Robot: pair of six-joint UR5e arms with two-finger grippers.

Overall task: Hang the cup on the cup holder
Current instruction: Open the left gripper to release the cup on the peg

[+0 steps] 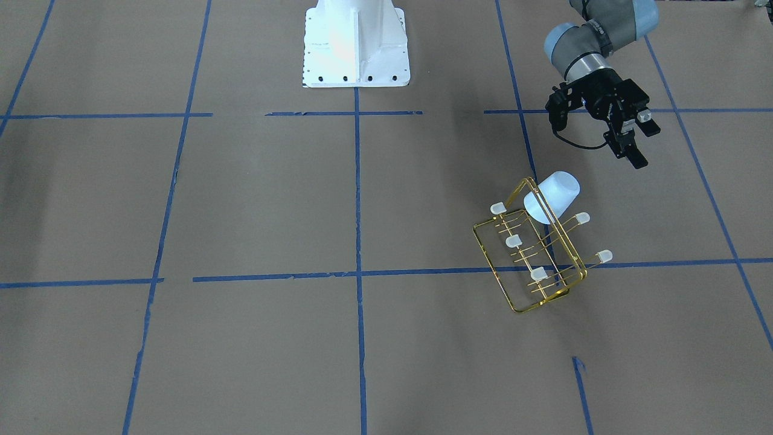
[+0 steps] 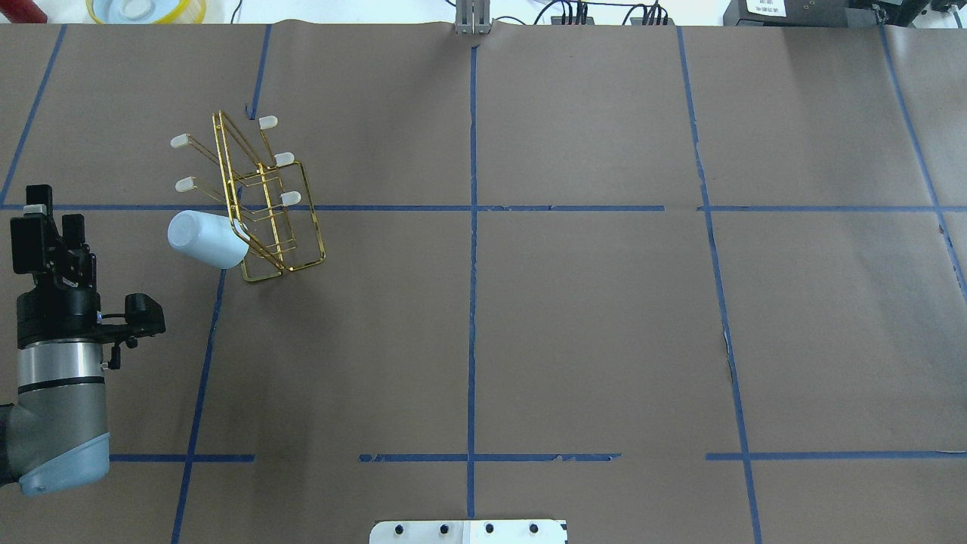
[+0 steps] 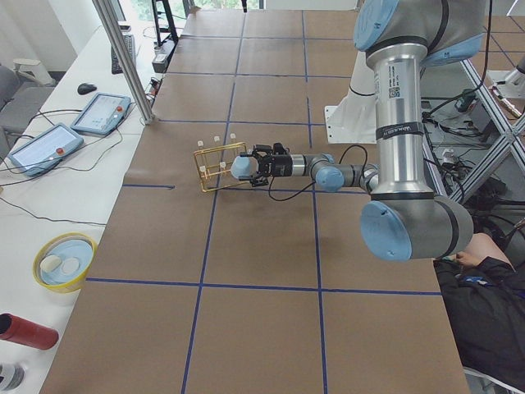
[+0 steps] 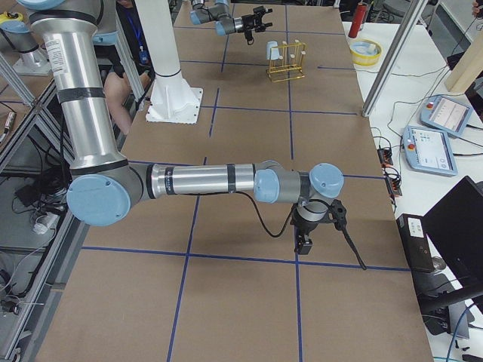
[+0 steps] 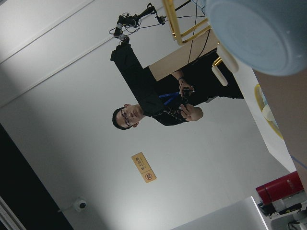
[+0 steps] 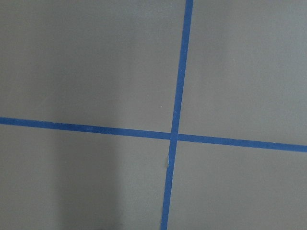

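Pale-blue cup (image 1: 555, 192) sits tilted over a prong at one end of the rack (image 1: 494, 269), looks seated. Left gripper (image 1: 646, 144) hangs spread and empty, apart from the rack, so I'd back straight off without bumping it. Right gripper (image 4: 306, 243): empty, can't tell if open or closed.

Lighting: even and diffuse, from overhead. The table (image 2: 604, 340) reads uniformly bright, with no hard-edged shadows. There is a soft dim patch toward the robot-side edge in the overhead view, and another at the left margin of the front-facing view. The white robot base (image 1: 356, 42) is bright but its bolt holes stay visible. The cup holder (image 1: 531, 254) wires show small glints.

Left wrist view: the cup (image 5: 254, 33) is very close and out of focus against a bright, pale background. Right wrist view: sharp, with a faint shadow at lower left.
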